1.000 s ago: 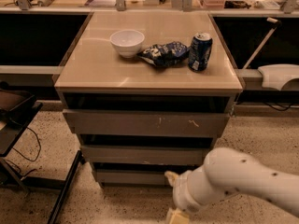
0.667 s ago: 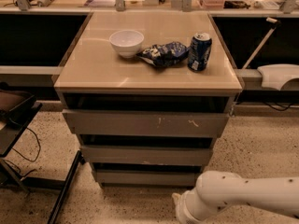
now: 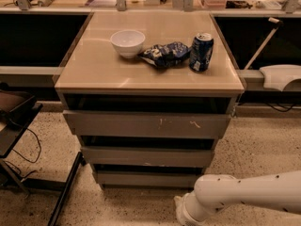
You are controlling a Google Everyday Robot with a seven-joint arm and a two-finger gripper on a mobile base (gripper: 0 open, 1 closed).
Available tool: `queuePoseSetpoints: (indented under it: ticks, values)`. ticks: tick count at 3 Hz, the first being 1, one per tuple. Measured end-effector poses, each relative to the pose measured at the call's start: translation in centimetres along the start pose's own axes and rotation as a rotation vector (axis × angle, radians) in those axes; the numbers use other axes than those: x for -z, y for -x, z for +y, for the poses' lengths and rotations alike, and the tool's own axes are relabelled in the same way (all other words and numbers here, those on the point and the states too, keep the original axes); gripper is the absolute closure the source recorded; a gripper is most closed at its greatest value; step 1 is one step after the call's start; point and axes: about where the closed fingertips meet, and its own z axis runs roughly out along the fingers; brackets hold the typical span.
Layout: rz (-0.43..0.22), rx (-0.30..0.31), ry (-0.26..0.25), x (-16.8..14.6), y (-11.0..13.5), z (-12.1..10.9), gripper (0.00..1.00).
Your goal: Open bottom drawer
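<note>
The bottom drawer is the narrowest and lowest of three grey handleless fronts, with a plain panel, and it sits just above the floor. Above it are the mid-width front and the widest front, which has white scratch marks. My white arm comes in from the lower right. My gripper is at the bottom edge of the view, low over the floor, just in front of and below the bottom drawer's right end. It is mostly cut off by the frame.
On the tan top stand a white bowl, a blue chip bag and a blue can. A dark cart frame with cables stands on the left. A white object sits on the ledge at right. The floor is speckled.
My arm has dropped lower. My gripper has sunk from in front of the bottom drawer to the bottom edge of the view.
</note>
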Motion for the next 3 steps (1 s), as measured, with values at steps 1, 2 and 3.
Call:
queuePoseSetpoints:
  ticks: [1, 2, 3]
  values:
    - [0.023, 0.012, -0.003, 0.3, 1.2, 0.1, 0.0]
    - [-0.053, 0.069, -0.034, -1.7, 1.8, -0.3, 0.0]
    - [-0.232, 0.087, -0.17, -3.8, 1.5, -5.1, 0.0]
